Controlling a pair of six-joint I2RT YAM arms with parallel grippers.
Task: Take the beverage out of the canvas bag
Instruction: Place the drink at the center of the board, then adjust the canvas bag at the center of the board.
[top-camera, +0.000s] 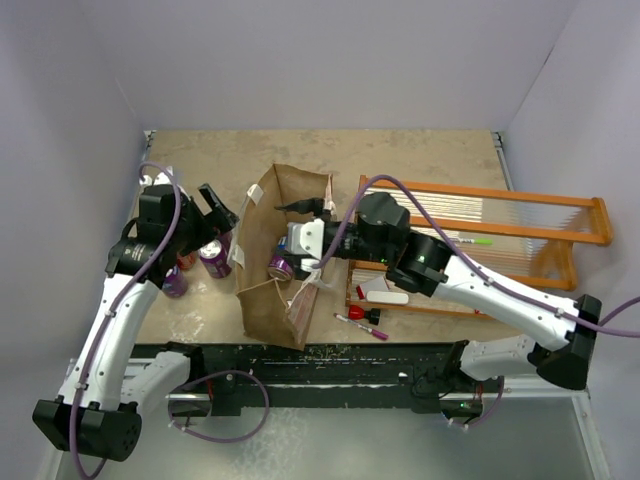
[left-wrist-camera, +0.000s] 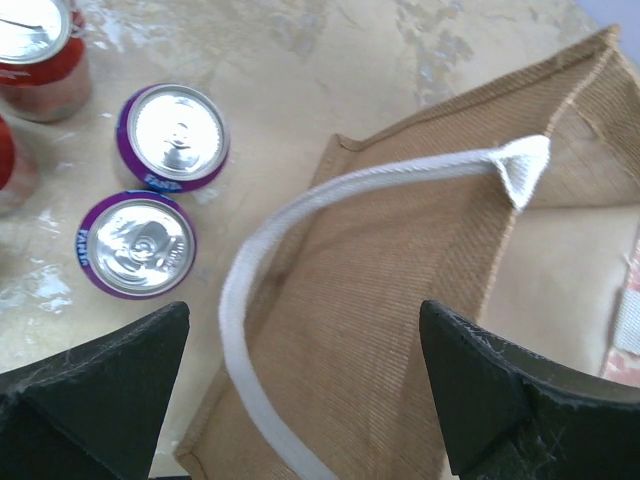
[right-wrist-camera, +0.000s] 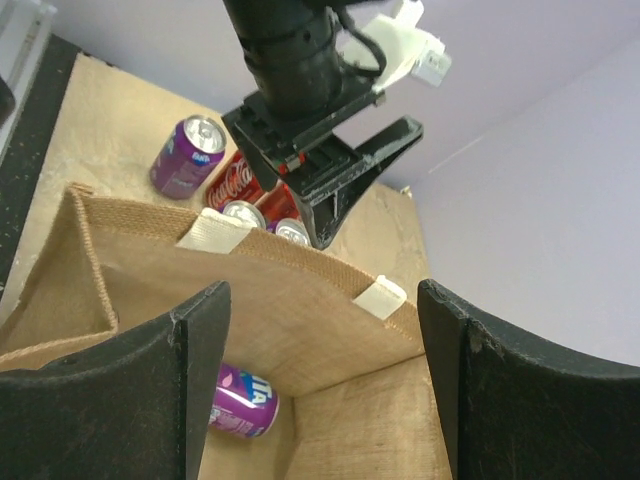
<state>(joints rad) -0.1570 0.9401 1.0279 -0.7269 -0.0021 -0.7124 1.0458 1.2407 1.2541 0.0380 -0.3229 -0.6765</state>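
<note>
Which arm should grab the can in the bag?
Right: the right end effector is open, facing into the bag at the purple can; the left end effector is outside, above the handle.

Coca-Cola script on red can

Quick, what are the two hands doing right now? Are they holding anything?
Left hand: open, empty, over the white loop handle of the tan canvas bag.
Right hand: open, empty, over the bag; a purple drink can lies inside.
</note>
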